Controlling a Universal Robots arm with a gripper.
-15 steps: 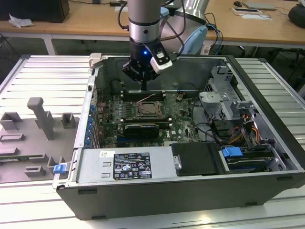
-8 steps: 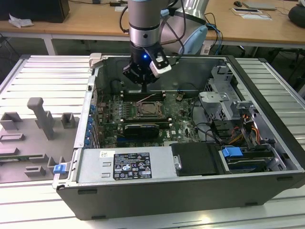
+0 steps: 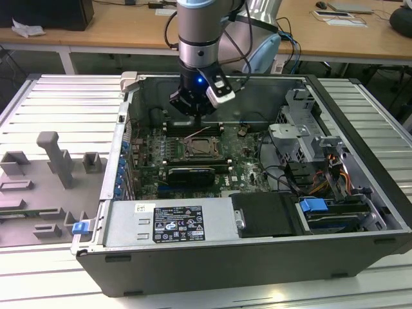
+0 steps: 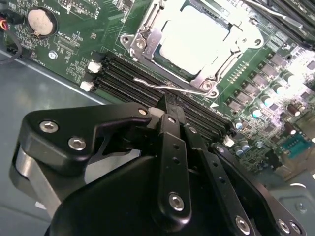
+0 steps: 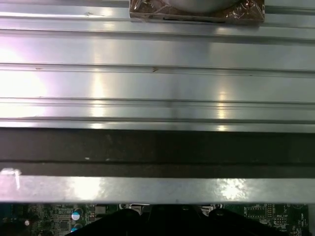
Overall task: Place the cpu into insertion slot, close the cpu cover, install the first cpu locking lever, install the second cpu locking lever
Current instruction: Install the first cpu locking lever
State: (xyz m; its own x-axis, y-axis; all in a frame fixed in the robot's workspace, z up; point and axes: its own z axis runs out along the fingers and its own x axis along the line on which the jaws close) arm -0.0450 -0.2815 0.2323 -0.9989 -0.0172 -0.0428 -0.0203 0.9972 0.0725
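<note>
In the exterior view my gripper (image 3: 195, 114) hangs inside the open computer case, just behind the insertion slot (image 3: 201, 147) on the green motherboard. The second wrist view shows the pale cpu (image 4: 194, 39) lying flat in the socket, with the silvery cpu cover (image 4: 147, 46) framing it. A thin wire locking lever (image 4: 167, 88) runs along the socket's near edge, over the memory slots. My gripper (image 4: 170, 101) is shut, and its tips sit right at this lever. I cannot tell if they touch it.
Black memory slots (image 4: 128, 78) and a coin battery (image 4: 39, 22) lie beside the socket. The power supply (image 3: 167, 222) fills the case front; a drive cage (image 3: 302, 138) and cables stand at the exterior view's right. Grey fixtures (image 3: 58, 161) sit on the ribbed table outside.
</note>
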